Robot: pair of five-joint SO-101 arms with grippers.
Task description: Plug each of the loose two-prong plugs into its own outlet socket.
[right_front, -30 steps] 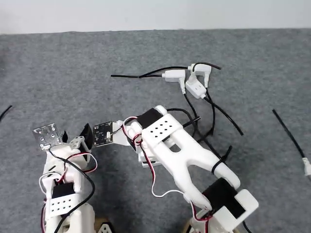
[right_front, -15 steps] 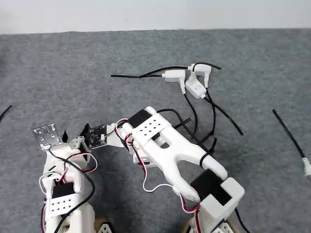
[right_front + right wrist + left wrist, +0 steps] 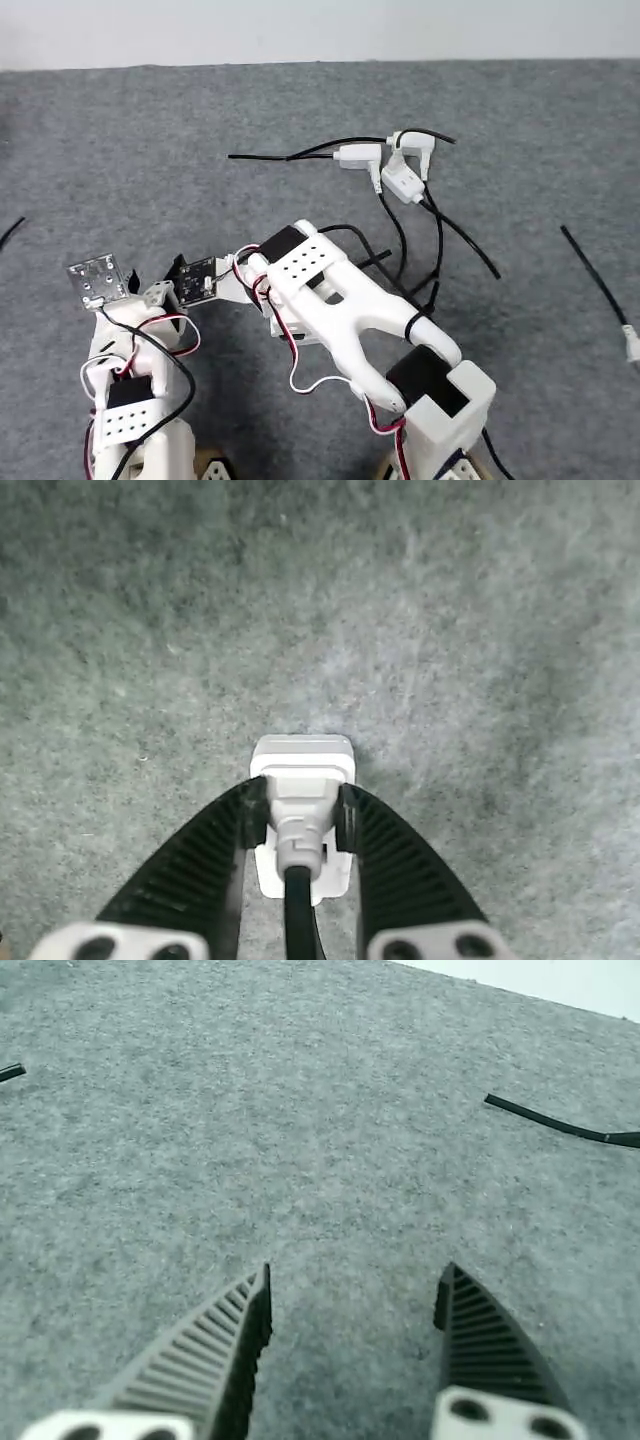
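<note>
My right gripper point(image 3: 300, 798) is shut on a white two-prong plug point(image 3: 298, 825) with a black cord point(image 3: 298, 915). The plug lies over a white outlet socket point(image 3: 302, 755) on the grey carpet. In the high view the right arm point(image 3: 340, 300) covers that spot near the middle front. My left gripper point(image 3: 355, 1282) stands open above bare carpet, holding nothing; in the high view it sits at the front left point(image 3: 168, 280). Farther back, a white plug point(image 3: 358, 155), a second white plug point(image 3: 412, 142) and a white socket piece point(image 3: 403, 183) lie together, with black cords trailing.
Black cords point(image 3: 435, 235) loop from the back cluster toward the right arm. Another white plug point(image 3: 631, 345) on a black cord lies at the right edge. A loose cord end point(image 3: 560, 1125) lies ahead of the left gripper. Grey carpet point(image 3: 130, 150) spreads at the back left.
The right arm has lowered a little with the plug in its gripper. The left arm has stayed still.
</note>
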